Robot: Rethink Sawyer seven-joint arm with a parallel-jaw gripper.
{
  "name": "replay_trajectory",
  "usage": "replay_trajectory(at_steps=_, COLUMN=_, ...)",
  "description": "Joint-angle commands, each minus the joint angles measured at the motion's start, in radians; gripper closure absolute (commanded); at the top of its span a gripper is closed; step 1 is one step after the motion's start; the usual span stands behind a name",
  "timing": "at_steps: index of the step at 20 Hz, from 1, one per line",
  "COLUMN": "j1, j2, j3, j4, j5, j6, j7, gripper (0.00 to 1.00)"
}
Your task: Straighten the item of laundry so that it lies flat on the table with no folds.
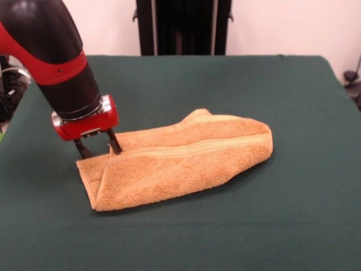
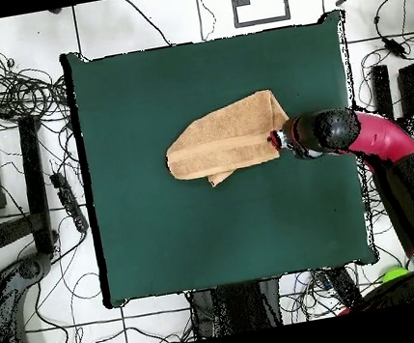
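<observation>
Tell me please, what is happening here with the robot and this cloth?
A red and black robot arm is working on a tan-orange towel that lies on the green table. The towel is folded over itself, not flat yet. The gripper is down at one end of the towel, with its two fingers apart at the edge of the cloth. It does not clearly hold the towel.

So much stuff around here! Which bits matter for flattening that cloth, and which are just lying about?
For the job:
- folded towel
- green table
- pincer, at the towel's end

Just lying about:
- cables on the floor
- black stand behind the table
</observation>
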Motion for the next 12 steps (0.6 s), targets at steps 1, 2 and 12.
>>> replay_trajectory(at_steps=1, j1=0.002, j2=0.128, j3=0.127, j4=-0.047, j5=-0.122, j6=-0.436, j7=-0.040, gripper=0.00)
replay_trajectory(at_steps=2, j1=-0.004, j2=0.133, j3=0.138, j4=-0.049, j5=-0.134, j6=-0.453, j7=-0.056, gripper=0.00)
replay_trajectory(at_steps=12, j1=-0.030, j2=0.144, j3=0.202, j4=-0.056, j5=-0.222, j6=-0.473, j7=-0.077, gripper=0.00)
